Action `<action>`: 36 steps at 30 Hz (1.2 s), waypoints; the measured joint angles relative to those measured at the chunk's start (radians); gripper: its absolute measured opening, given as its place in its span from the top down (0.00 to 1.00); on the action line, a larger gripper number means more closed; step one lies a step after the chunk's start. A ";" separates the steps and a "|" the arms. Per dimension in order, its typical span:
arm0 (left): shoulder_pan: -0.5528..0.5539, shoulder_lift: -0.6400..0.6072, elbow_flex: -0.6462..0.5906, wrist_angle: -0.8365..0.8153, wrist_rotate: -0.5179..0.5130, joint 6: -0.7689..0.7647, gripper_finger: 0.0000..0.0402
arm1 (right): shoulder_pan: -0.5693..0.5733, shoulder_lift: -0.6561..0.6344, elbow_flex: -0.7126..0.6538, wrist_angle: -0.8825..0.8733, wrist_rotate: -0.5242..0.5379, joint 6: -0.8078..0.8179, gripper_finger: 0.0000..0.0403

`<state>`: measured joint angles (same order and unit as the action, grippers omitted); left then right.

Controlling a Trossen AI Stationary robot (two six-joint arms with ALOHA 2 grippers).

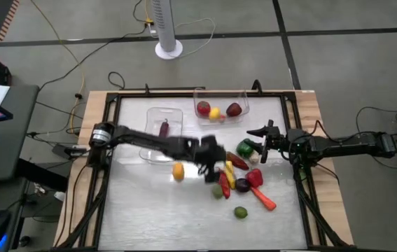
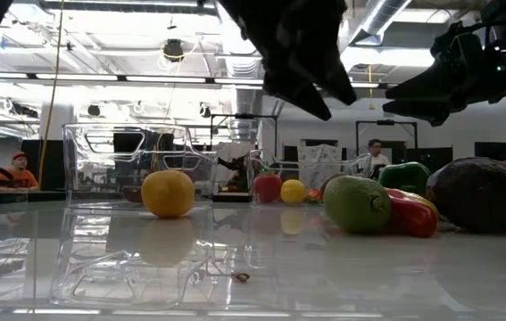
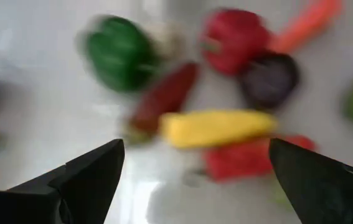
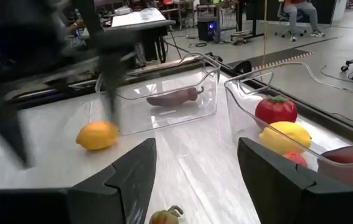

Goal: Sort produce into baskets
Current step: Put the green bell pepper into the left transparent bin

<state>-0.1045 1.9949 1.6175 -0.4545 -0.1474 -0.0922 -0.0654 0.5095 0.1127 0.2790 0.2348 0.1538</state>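
Note:
A pile of toy produce lies on the table right of centre: a yellow long pepper (image 3: 216, 127), red peppers (image 1: 254, 178), a green bell pepper (image 1: 246, 148), a dark purple piece (image 1: 242, 185) and a carrot (image 1: 265, 201). A lime (image 1: 241, 211) and an orange-yellow round fruit (image 1: 178, 171) lie apart from it. The left clear bin (image 1: 163, 115) holds a dark red pepper (image 4: 173, 96). The right clear bin (image 1: 244, 98) holds a red, a yellow and a dark red piece. My left gripper (image 3: 195, 171) is open above the pile, clear of the yellow pepper. My right gripper (image 4: 195, 177) is open and empty above the table by the green bell pepper.
The work surface is framed by a dark rail (image 1: 184, 94). Bare table lies in front of the pile and to its left (image 1: 149, 210). People sit in the room beyond the table (image 2: 16, 169). A fan base (image 1: 169, 49) stands on the floor behind the table.

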 joint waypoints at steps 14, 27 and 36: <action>-0.210 0.002 -0.246 0.398 -0.148 -0.198 0.04 | 0.000 0.000 0.000 0.025 0.001 0.031 0.37; -0.257 -0.065 -0.274 0.366 -0.370 -0.064 0.04 | 0.019 0.058 0.014 -0.104 0.010 -0.028 0.37; -0.253 -0.179 -0.336 0.274 -0.418 -0.059 0.04 | 0.019 0.139 0.014 -0.093 0.011 -0.137 0.36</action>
<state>-0.3580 1.8163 1.2811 -0.1803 -0.5655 -0.1508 -0.0463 0.6489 0.1272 0.1863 0.2459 0.0172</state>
